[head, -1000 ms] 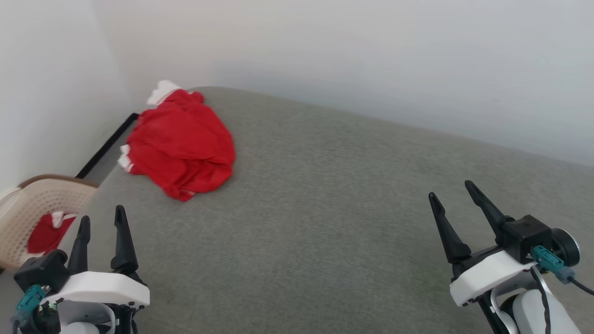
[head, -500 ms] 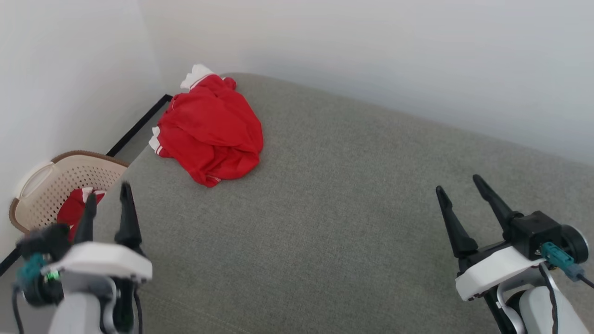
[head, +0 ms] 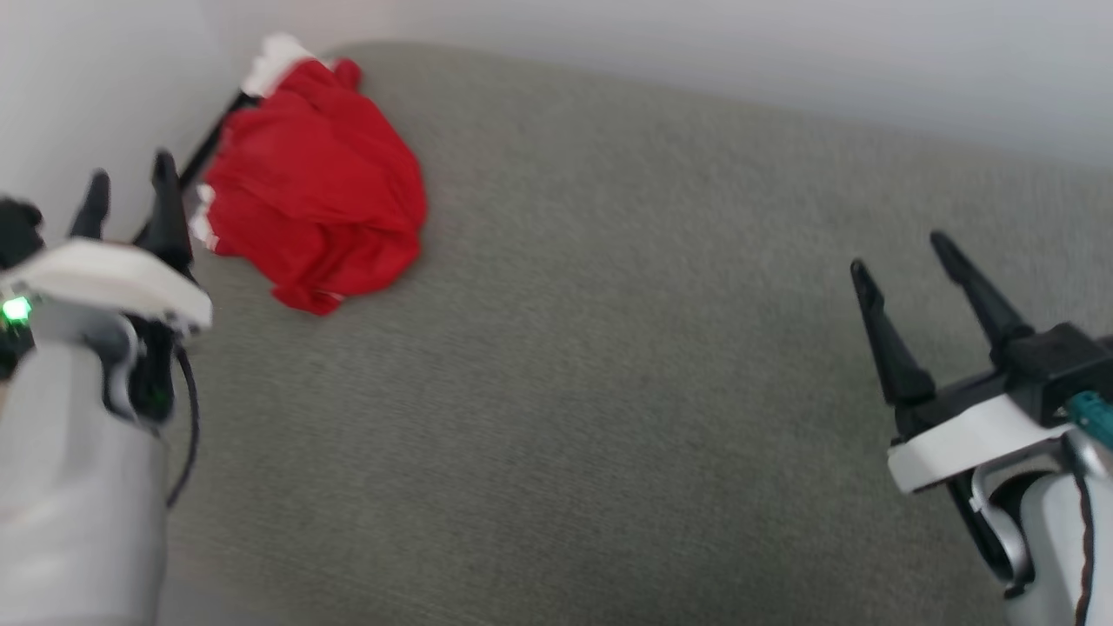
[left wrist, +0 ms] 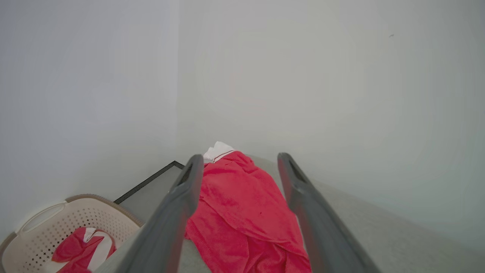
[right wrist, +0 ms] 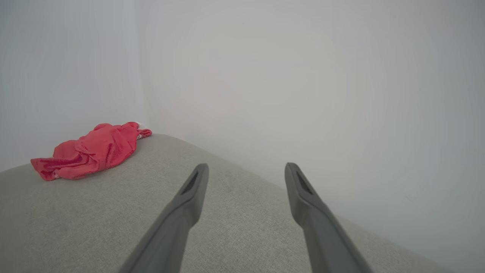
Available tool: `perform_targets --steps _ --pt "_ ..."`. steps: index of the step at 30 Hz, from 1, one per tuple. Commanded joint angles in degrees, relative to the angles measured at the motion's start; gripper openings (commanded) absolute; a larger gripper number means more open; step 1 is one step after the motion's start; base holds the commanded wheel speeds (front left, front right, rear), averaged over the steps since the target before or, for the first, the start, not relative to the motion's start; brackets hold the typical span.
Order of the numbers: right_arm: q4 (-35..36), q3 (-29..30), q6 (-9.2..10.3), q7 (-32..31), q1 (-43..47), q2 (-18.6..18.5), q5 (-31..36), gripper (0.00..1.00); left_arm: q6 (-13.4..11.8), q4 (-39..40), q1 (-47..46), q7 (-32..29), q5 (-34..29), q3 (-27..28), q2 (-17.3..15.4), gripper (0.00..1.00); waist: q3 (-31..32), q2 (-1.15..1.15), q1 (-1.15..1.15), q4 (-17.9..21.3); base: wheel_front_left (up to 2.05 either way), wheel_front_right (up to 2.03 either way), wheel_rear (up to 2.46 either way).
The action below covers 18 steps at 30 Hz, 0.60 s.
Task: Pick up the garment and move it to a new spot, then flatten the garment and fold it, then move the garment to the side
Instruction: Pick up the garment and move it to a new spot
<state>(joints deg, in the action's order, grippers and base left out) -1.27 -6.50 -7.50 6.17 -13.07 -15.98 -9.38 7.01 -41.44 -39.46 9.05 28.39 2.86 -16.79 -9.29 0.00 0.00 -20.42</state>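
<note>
Red crumpled garment [head: 317, 196], white sleeve edges showing; left gripper [head: 130, 174] and right gripper [head: 898, 252] gape empty.

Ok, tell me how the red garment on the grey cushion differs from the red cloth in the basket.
Place: the garment lies on the grey cushion; the basket cloth sits inside the perforated beige basket beside it.
Aim: the garment is framed between the open left gripper's fingers; the basket cloth lies off to one side.
Shared: both are crumpled, red with white parts.
</note>
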Motion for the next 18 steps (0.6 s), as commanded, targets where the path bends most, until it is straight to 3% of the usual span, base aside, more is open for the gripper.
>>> perform_targets --steps 1,8,18 --pt "1.4 0.1 0.02 -0.5 -1.2 -0.3 0.5 1.0 0.2 -3.0 -3.4 -0.6 0.6 -0.6 -0.7 1.0 -4.3 0.0 0.0 3.0 0.0 0.0 0.0" --pt "7.0 -0.1 0.03 -2.9 -4.2 -1.8 1.2 1.0 0.5 -15.6 -15.5 -4.6 2.2 -2.1 -4.1 1.0 -11.4 0.0 0.0 6.3 0.0 0.0 0.0" --pt "13.5 0.0 0.02 -5.7 -7.4 -3.2 2.1 1.0 -0.1 -27.9 -25.5 -12.7 3.7 -2.8 -7.3 1.0 -19.5 0.0 0.0 9.8 0.0 0.0 0.0"
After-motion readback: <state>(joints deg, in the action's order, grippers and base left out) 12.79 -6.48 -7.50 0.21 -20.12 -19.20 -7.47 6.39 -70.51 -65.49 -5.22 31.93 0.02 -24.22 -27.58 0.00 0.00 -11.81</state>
